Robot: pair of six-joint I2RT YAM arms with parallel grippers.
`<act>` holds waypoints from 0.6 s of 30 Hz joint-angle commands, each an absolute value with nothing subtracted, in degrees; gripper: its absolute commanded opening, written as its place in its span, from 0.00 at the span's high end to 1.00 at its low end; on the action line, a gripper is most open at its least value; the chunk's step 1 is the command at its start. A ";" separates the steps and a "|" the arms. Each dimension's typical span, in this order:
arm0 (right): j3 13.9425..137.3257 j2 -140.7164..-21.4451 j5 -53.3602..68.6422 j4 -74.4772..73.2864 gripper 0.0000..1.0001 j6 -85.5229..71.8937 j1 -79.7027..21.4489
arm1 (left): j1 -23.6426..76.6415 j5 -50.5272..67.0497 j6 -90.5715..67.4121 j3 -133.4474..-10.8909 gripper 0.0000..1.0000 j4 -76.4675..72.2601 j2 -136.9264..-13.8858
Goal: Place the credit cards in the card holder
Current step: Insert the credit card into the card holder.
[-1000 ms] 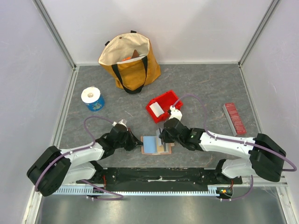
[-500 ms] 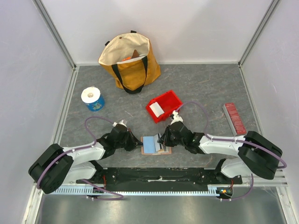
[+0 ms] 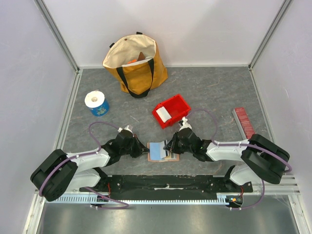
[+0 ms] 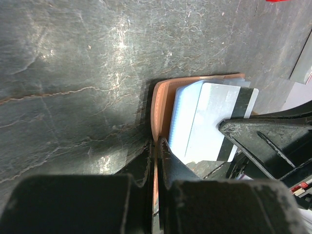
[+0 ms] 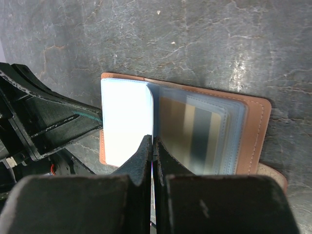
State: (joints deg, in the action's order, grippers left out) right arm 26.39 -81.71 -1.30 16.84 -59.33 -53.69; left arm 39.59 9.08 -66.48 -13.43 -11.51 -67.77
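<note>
The tan card holder (image 3: 174, 157) lies open on the table between the two arms. My left gripper (image 3: 145, 150) is shut on its left leather edge (image 4: 163, 105), seen edge-on between the jaws (image 4: 156, 146). My right gripper (image 3: 169, 146) is shut on the thin edge of a white credit card (image 5: 126, 122), which lies over the holder's left half. The left wrist view shows that card's black stripe (image 4: 241, 114), with a light-blue card (image 4: 183, 117) beneath it. A yellowish card (image 5: 195, 136) sits inside a clear sleeve on the holder's right half (image 5: 256, 131).
A red bin (image 3: 171, 110) holding a white item stands just beyond the right gripper. A yellow tote bag (image 3: 136, 63) is at the back, with a white roll on a blue base (image 3: 96, 102) at left. A dark-red ribbed bar (image 3: 243, 123) lies at right.
The right arm has folded in closer, and its gripper has slid the white card slightly down over the holder. The left gripper has kept its hold and not moved.
</note>
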 commanded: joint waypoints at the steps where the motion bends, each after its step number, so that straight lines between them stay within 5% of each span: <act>1: 24.35 -81.48 -2.28 17.66 1.00 -61.35 -53.00 | 39.38 8.35 -66.62 -12.57 0.98 -13.10 -67.85; 18: 22.94 -82.44 -1.49 18.54 1.00 -62.05 -53.00 | 39.46 8.44 -66.80 -12.22 0.98 -13.36 -67.68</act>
